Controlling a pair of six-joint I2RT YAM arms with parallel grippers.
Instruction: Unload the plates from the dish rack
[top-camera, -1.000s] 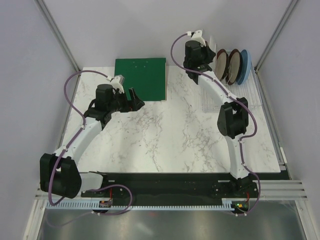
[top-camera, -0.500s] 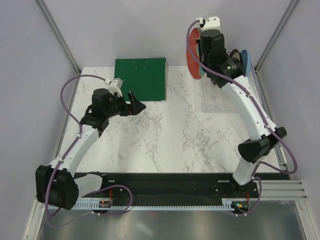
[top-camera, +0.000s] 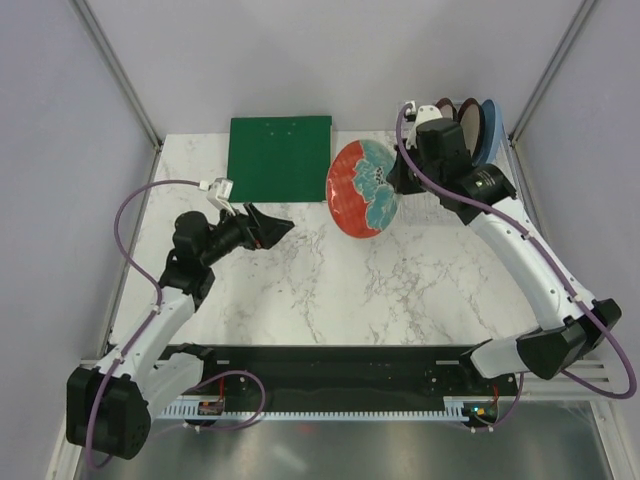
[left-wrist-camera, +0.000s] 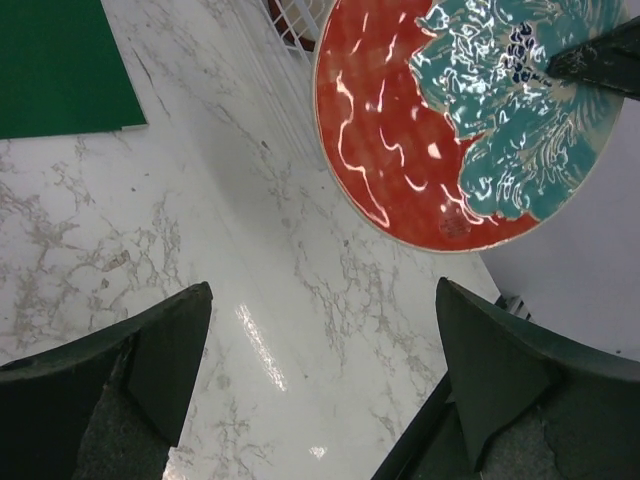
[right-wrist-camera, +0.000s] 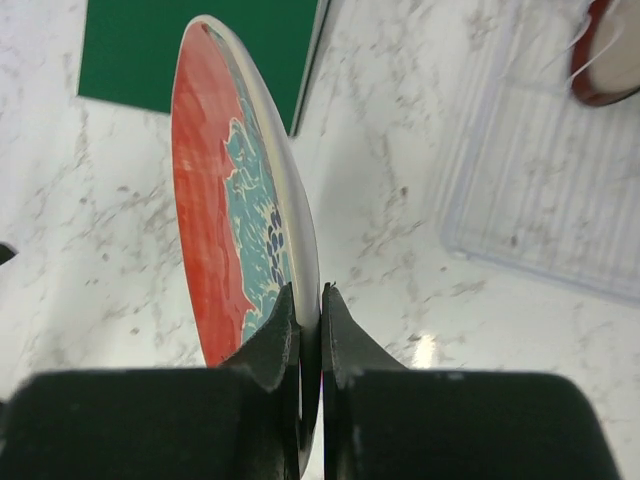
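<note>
My right gripper (top-camera: 398, 183) (right-wrist-camera: 309, 300) is shut on the rim of the red plate with the teal-white face (top-camera: 363, 189) (right-wrist-camera: 232, 240) and holds it tilted in the air over the table's middle back. The plate also shows in the left wrist view (left-wrist-camera: 455, 115). Two dark red-rimmed plates (top-camera: 462, 128) and the light blue plate (top-camera: 491, 130) stand upright in the clear dish rack (top-camera: 440, 205) at the back right. The rack shows in the right wrist view (right-wrist-camera: 550, 190) with a dark red plate's edge (right-wrist-camera: 605, 60). My left gripper (top-camera: 275, 226) (left-wrist-camera: 320, 320) is open and empty, left of the held plate.
A flat green square board (top-camera: 281, 158) (left-wrist-camera: 60, 65) (right-wrist-camera: 200, 50) lies at the back, left of the held plate. The white marble table (top-camera: 330, 290) ends at a black strip along the near edge. Grey walls close in the sides and back.
My right arm has carried the red patterned plate from above the rack left and toward the near edge, over the table's middle, its face now turned up. My left gripper has shifted slightly.
</note>
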